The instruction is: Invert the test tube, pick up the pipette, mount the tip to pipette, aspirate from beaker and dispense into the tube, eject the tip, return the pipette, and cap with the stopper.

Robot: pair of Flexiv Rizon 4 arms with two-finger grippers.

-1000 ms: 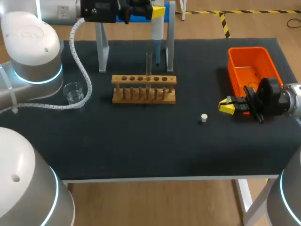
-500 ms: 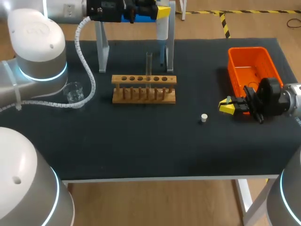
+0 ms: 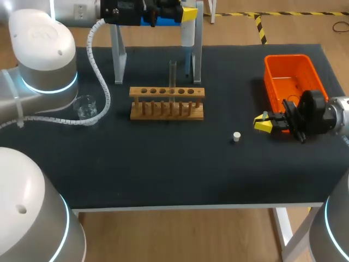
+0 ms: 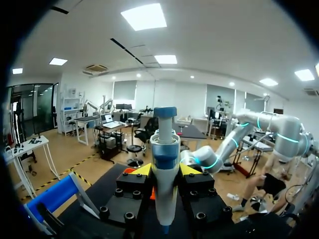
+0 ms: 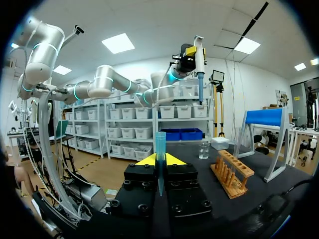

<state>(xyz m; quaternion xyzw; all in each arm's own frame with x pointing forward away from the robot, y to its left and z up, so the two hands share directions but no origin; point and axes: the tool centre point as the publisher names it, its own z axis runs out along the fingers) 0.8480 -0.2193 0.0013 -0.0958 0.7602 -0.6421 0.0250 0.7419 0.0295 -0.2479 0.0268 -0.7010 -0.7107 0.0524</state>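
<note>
Left tool (image 4: 165, 171) clamped on pipette (image 4: 165, 144), held upright. Right tool (image 5: 160, 160) grips tip (image 5: 160, 142). Stopper (image 3: 236, 136) on counter (image 3: 163, 164) just ahead of right tool; rack (image 3: 167, 103) with tube (image 3: 172, 72) beyond

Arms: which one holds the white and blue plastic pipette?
The left arm: its jaws are shut on the white and blue plastic pipette. The right arm holds only a slim blue pipette tip.
</note>
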